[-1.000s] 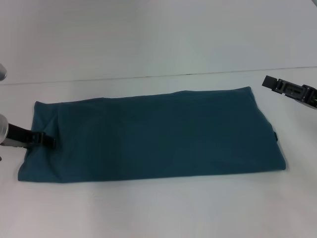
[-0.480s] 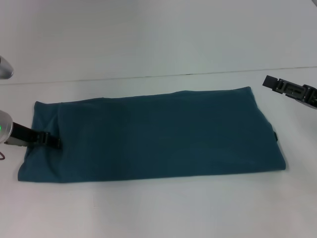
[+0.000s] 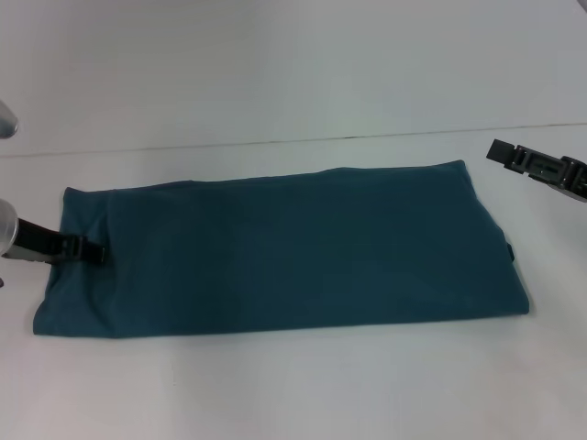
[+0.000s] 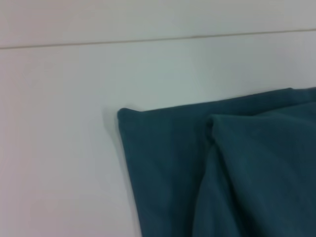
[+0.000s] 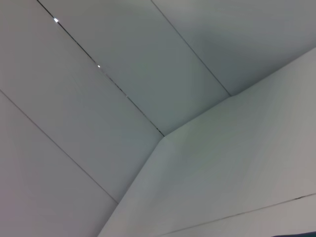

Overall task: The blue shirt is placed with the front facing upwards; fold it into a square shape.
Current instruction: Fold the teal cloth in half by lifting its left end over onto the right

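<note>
Left gripper (image 3: 92,249) is reaching in from the robot's left and lying low over the left end of the blue shirt (image 3: 284,247), its dark tip sitting on the cloth just inside the short edge; whether its fingers are parted or pinched on the fabric cannot be told from the head view, and the left wrist view is showing none of them.

Teal cotton is lying as a long, flat band across the white table (image 3: 293,385), running left to right, plain side up (no lettering is showing). Its surface is looking matte and soft, with a faint crease near the left end where one layer is lapping over another; the left wrist view is showing that overlap (image 4: 212,133) as a rounded ridge beside a blunt corner of the shirt (image 4: 123,114). At the right end a small dark tab (image 3: 509,251) is peeking out from the edge.

Nothing is lying on top of the cloth or crowding it; bare tabletop is surrounding it on every side, and a thin seam line (image 3: 275,142) is running across the surface behind it.

Right gripper (image 3: 541,169) is hanging above the table beyond the shirt's far right corner, well apart from the fabric and holding nothing; its black, blocky fingers are not showing clearly enough to tell their spread.
</note>
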You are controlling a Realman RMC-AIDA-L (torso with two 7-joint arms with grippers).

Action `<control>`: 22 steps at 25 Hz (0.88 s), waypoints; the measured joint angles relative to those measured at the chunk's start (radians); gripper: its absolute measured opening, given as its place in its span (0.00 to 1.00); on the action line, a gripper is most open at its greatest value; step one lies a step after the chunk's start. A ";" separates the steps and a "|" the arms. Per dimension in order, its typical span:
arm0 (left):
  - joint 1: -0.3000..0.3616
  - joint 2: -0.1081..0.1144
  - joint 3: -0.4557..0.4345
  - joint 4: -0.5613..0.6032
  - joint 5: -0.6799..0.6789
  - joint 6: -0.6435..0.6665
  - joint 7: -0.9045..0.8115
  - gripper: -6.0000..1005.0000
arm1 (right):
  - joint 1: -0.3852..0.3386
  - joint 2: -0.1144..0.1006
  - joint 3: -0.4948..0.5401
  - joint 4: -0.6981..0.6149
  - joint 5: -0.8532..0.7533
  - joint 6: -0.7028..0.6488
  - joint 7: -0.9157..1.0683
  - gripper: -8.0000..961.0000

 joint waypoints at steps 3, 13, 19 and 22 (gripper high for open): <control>0.001 0.003 0.000 0.001 0.000 -0.002 -0.004 0.69 | 0.000 0.000 0.000 0.000 0.001 0.000 0.006 0.78; 0.005 0.008 -0.001 -0.006 0.003 -0.022 -0.012 0.69 | -0.001 0.000 0.000 0.000 0.009 0.000 0.007 0.78; 0.008 0.012 0.000 -0.008 0.003 -0.021 -0.017 0.69 | 0.001 0.000 0.000 0.000 0.009 0.001 0.007 0.78; 0.009 0.013 0.000 -0.010 0.003 -0.016 -0.017 0.69 | 0.001 0.000 0.000 0.000 0.009 0.001 0.007 0.78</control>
